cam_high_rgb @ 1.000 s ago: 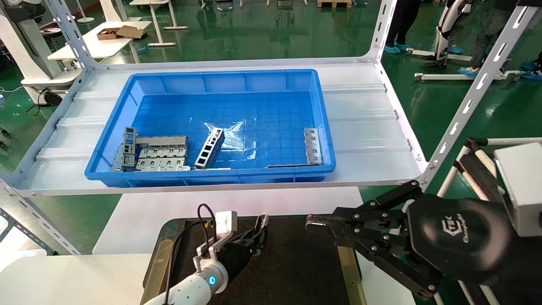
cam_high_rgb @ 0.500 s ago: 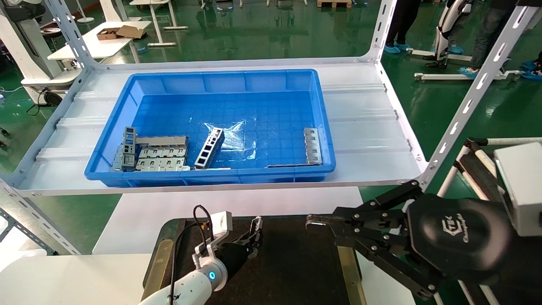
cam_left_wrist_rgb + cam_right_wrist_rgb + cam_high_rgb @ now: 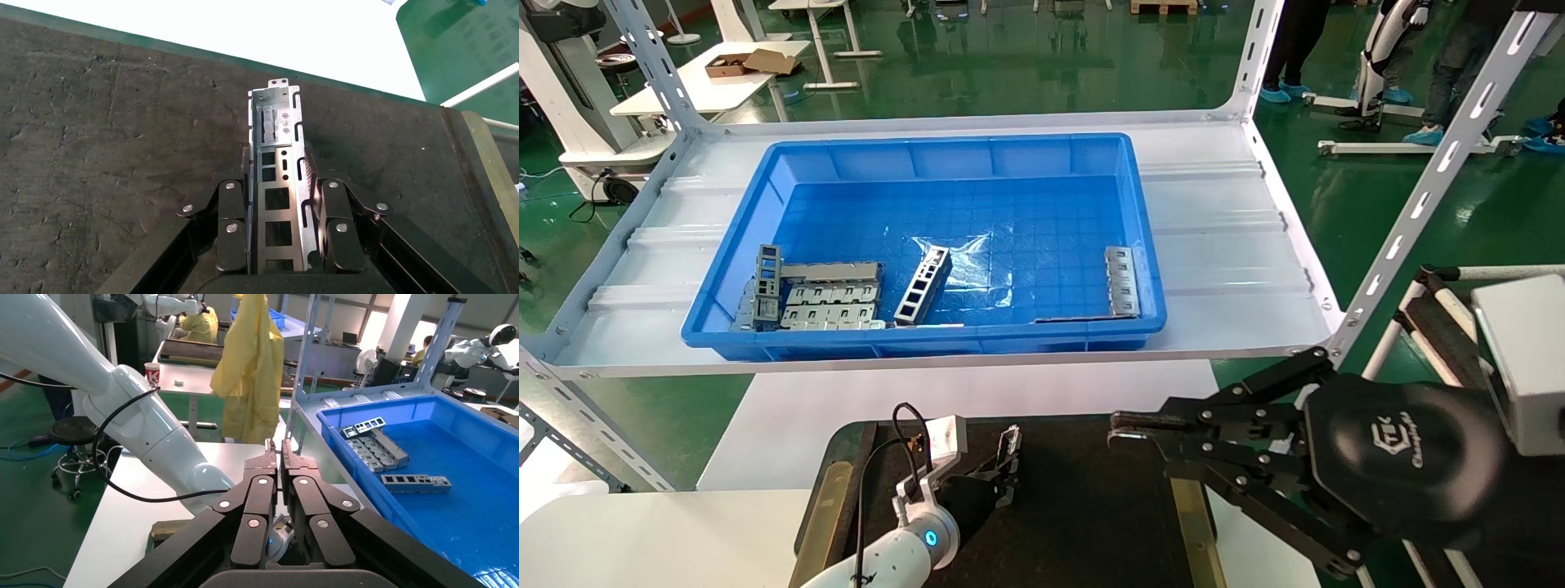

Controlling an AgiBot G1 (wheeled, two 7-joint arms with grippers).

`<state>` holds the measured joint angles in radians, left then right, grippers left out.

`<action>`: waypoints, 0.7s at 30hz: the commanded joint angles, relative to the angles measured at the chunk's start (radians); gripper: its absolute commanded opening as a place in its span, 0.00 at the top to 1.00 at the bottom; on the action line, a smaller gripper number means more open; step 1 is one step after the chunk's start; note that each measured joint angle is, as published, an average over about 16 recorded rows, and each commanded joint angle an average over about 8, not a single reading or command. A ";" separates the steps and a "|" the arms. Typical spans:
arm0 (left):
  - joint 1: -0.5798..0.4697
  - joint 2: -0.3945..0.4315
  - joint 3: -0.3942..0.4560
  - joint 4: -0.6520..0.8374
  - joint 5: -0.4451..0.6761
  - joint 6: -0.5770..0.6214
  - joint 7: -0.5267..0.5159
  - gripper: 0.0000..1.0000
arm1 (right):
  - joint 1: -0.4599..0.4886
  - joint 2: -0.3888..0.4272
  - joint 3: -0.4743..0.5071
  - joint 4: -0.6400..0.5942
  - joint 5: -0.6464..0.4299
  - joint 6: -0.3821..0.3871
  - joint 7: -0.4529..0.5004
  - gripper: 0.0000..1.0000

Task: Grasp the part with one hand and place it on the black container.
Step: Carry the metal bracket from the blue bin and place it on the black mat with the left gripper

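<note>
My left gripper (image 3: 1006,464) is shut on the part (image 3: 1010,441), a narrow silver-grey metal channel with slots and cut-outs. It holds the part low over the black container (image 3: 1091,506), near the tray's far edge. In the left wrist view the part (image 3: 276,153) sticks out forward between the fingers (image 3: 231,202) of the left gripper (image 3: 278,184), with the dark felt (image 3: 92,135) beneath it. I cannot tell whether the part touches the felt. My right gripper (image 3: 1120,425) is shut and empty, hovering above the tray's right side; it also shows in the right wrist view (image 3: 280,454).
A blue bin (image 3: 928,343) stands on the white shelf behind the tray. It holds a ladder-like strip (image 3: 923,286), flat grey plates (image 3: 829,304) and another metal piece (image 3: 1122,280). Slotted shelf posts (image 3: 1418,204) rise at the right. Brass strips (image 3: 825,506) run along the tray's sides.
My left gripper has moved a little down and to the left with the part, closer to the tray's felt. The right arm has hardly moved.
</note>
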<state>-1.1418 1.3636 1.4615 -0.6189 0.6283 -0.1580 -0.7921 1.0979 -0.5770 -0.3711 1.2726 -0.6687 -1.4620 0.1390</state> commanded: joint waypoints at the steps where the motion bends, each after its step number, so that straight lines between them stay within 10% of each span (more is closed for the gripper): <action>1: -0.004 0.000 0.024 -0.003 -0.025 -0.014 0.000 0.00 | 0.000 0.000 0.000 0.000 0.000 0.000 0.000 0.00; 21: -0.110 -0.021 0.250 -0.117 -0.334 -0.100 0.128 0.00 | 0.000 0.000 0.000 0.000 0.000 0.000 0.000 0.00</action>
<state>-1.2509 1.3305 1.7030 -0.7456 0.3150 -0.2477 -0.6670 1.0980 -0.5769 -0.3714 1.2726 -0.6686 -1.4619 0.1389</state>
